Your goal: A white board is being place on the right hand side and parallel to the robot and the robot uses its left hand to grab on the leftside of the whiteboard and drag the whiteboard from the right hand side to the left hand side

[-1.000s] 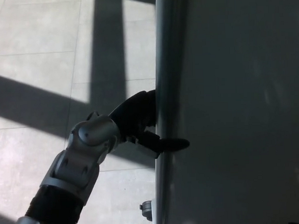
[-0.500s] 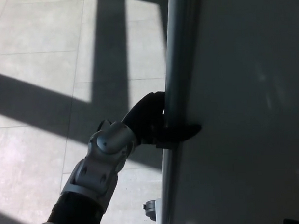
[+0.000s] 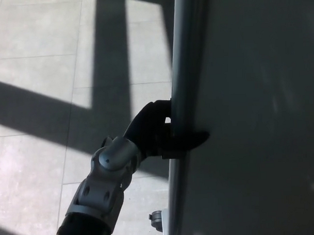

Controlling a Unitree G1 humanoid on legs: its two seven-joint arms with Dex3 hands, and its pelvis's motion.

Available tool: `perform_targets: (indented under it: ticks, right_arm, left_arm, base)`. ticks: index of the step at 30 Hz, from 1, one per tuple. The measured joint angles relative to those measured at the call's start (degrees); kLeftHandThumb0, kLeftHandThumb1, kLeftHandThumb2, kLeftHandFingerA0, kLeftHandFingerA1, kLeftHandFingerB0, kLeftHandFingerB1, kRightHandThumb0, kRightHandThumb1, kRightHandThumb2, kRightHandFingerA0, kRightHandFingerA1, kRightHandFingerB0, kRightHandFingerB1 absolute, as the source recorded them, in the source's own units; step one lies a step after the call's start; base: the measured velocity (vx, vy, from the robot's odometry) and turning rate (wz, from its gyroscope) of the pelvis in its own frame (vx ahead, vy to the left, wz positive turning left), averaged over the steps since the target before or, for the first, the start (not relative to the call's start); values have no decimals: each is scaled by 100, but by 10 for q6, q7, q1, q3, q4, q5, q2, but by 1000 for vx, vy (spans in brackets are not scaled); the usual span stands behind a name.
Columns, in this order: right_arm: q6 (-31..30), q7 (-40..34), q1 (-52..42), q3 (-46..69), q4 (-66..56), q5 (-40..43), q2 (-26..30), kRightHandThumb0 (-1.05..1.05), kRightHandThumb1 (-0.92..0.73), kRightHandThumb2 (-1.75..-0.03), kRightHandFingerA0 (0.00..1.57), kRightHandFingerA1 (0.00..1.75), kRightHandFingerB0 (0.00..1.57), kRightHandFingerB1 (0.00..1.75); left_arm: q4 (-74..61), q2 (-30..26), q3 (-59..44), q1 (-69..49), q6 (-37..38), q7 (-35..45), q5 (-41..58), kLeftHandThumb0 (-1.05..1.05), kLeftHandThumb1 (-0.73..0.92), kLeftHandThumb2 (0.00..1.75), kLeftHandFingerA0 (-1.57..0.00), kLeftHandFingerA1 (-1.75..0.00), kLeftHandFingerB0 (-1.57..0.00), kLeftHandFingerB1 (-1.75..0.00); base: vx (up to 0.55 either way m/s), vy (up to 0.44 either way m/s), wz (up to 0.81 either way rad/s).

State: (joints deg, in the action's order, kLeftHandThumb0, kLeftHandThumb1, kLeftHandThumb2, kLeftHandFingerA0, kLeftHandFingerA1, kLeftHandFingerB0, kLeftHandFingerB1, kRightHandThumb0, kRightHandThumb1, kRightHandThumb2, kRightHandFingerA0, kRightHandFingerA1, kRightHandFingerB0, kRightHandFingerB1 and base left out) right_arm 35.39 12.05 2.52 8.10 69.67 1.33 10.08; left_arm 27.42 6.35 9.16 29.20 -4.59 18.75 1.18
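Note:
The whiteboard [image 3: 260, 114] fills the right half of the head view, its grey face in shade and its metal left frame edge [image 3: 183, 96] running top to bottom. My left hand [image 3: 160, 132] is shut on that frame edge about mid-height. The thumb [image 3: 191, 139] lies across the board's face while the other fingers wrap behind the edge. The silver wrist and forearm [image 3: 105, 176] come up from the lower left. My right hand does not show.
Pale floor tiles [image 3: 42, 75] with sunlit patches and dark shadow bands cover the left half. A small caster or foot of the board's stand [image 3: 156, 219] sits near the bottom by the frame.
The board's edge and my hand sit further right in the picture than one second ago, and the forearm has swung more upright. Since half a second ago little has changed.

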Motion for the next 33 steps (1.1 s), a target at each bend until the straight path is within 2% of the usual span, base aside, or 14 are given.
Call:
perform_targets:
  ticks: [4, 5, 6, 7, 11, 12, 15, 19, 20, 23, 24, 25, 30, 33]
  right_arm:
    - [-1, -4, -2, -5, 1, -4, -1, -50, -66, -62, 91, 66, 57, 41]
    - [-1, -4, -2, -6, 1, -4, -1, -48, -54, -95, 83, 75, 48, 57]
    - [-1, -4, -2, -6, 1, -4, -2, -48, -54, -95, 83, 75, 48, 57]
    - [-1, -4, -2, -7, 1, -5, -2, -50, -64, -64, 94, 67, 55, 43]
    - [-1, -4, -2, -7, 2, -7, -2, -50, -64, -64, 94, 67, 55, 43]
    - [-1, -4, -3, -7, 2, -7, -2, -49, -65, -63, 94, 67, 55, 42]
    - [-3, -4, 2, -7, 1, -8, -1, -49, -64, -62, 93, 69, 55, 43]
    - [-6, -2, 7, -1, -1, -7, 0, -49, -64, -62, 93, 69, 55, 43]
    - [-7, -1, 7, 0, -1, -6, 0, -52, -65, -61, 90, 67, 58, 43]
    - [-8, 0, 12, 2, -1, -6, 0, -52, -65, -61, 90, 67, 58, 43]
    - [-9, 0, 12, 2, -2, -6, 0, -60, -56, -93, 86, 73, 51, 57]
    - [-9, 0, 14, 1, -2, -7, 0, -52, -67, -61, 93, 62, 57, 41]
    - [-12, -4, 18, -6, -2, -10, 3, -52, -65, -60, 92, 64, 58, 42]
    - [-13, -4, 20, -6, -2, -10, 3, -50, -66, -61, 92, 63, 59, 42]
  left_arm:
    - [-12, -11, 9, -10, 6, -3, -2, -20, 67, 59, -88, -99, -81, -63]
    - [-13, -12, 9, -11, 6, -3, -2, -19, 64, 58, -90, -97, -82, -63]
    - [-16, -16, 10, -13, 6, -3, -2, -19, 64, 58, -90, -97, -82, -63]
    - [-15, -19, 8, -14, 9, 1, 0, -14, 65, 59, -90, -96, -82, -63]
    - [-11, -34, -7, -15, 6, 23, 16, -14, 65, 59, -90, -96, -82, -63]
    - [-10, -38, -10, -15, 5, 28, 20, -17, 62, 58, -89, -89, -84, -62]
    - [-9, -65, -23, -13, -2, 52, 33, -17, 62, 58, -86, -103, -85, -61]
    - [-3, -105, -43, -10, -7, 89, 50, -17, 62, 58, -86, -103, -85, -61]
    - [-2, -112, -47, -10, -7, 95, 53, -16, 64, 59, -89, -90, -85, -61]
    - [7, -143, -63, -7, -14, 120, 66, -16, 64, 59, -89, -90, -85, -61]
    - [9, -152, -68, -7, -15, 126, 69, -26, 57, 57, -94, -107, -87, -59]
    - [14, -162, -72, -6, -15, 133, 71, -27, 57, 57, -91, -107, -86, -57]
    - [33, -221, -88, -5, -17, 172, 85, -23, 57, 56, -82, -113, -87, -59]
    - [44, -246, -101, -5, -26, 192, 93, -22, 56, 56, -83, -111, -90, -58]
  base:
    - [0, 0, 0]
    - [0, 0, 0]
    - [0, 0, 0]
    - [0, 0, 0]
    - [0, 0, 0]
    - [0, 0, 0]
    - [0, 0, 0]
    - [0, 0, 0]
    - [0, 0, 0]
    - [0, 0, 0]
    - [0, 0, 0]
    - [0, 0, 0]
    - [0, 0, 0]
    - [0, 0, 0]
